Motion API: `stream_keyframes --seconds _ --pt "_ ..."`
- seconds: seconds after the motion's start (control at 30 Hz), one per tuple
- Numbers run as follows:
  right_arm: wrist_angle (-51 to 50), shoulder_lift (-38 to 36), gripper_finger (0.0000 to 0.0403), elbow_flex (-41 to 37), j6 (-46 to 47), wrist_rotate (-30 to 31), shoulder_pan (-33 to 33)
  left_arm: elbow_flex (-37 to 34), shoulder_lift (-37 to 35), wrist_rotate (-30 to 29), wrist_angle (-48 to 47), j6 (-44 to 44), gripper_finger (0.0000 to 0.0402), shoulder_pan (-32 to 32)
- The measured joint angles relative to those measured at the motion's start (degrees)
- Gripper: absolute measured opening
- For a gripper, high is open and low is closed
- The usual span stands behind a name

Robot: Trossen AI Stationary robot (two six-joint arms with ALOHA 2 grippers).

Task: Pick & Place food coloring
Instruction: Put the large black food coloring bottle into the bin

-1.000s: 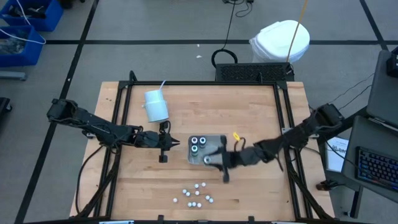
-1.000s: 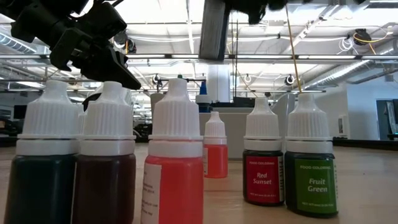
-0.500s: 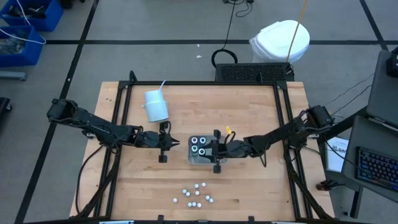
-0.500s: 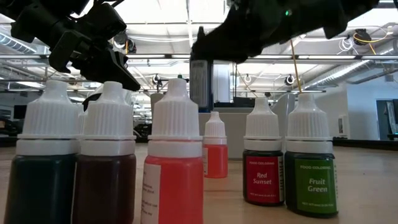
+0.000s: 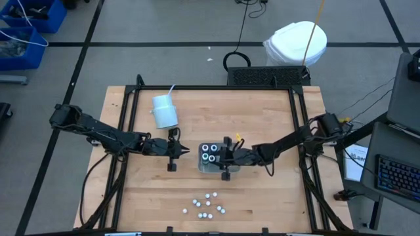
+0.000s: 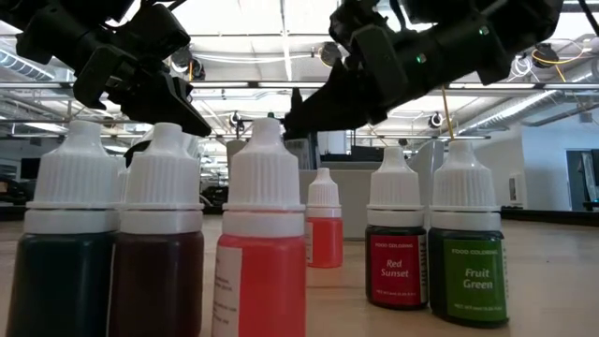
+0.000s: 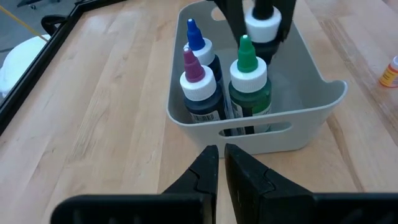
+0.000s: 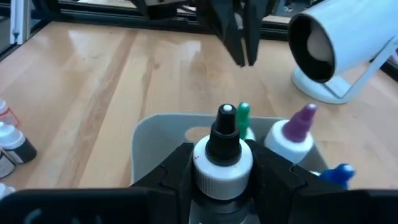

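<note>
- Over the middle of the light wooden desk [image 5: 262,111] I see the right gripper [image 5: 226,159], its jaws clamped on a dark bottle with a white collar and black tip [image 8: 223,151], held above the pale grey handled plastic bin [image 7: 311,106].
- Inside that bin I count 3 dark bottles: a green-tipped one [image 7: 249,84], a purple-tipped one [image 7: 198,87] and a blue-tipped one [image 7: 200,53], packed close together at one end.
- Just beside the bin sits the left gripper [image 5: 173,152], jaws nearly closed on nothing, pointing at the bin's handle wall.
- Near the desk's front edge I see a cluster of tiny white-capped food coloring bottles [image 5: 207,204], upright, well apart from the bin; the low view shows labels "Red Sunset" [image 6: 394,271] and "Fruit Green" [image 6: 467,281].
- A white desk lamp stands behind the left gripper.
</note>
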Motion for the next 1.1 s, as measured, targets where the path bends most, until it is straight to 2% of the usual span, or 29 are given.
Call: stream_keyframes --seconds 0.23,0.57,0.93,1.1 --pt "2.44 1.42 0.0116 -0.58 0.38 0.07 0.02 0.00 0.00 0.00 -0.03 0.00 0.0037 0.01" --pt "12.00 1.42 0.0117 -6.38 3.06 1.42 0.04 0.00 0.00 0.00 -0.01 0.00 0.0037 0.00" --pt "11.12 1.46 0.0118 -6.45 4.13 1.49 0.04 0.00 0.00 0.00 0.61 0.00 0.0037 0.02" --pt "17.18 4.67 0.0114 -6.51 4.76 1.61 0.04 0.00 0.00 -0.02 0.68 0.22 0.0037 0.00"
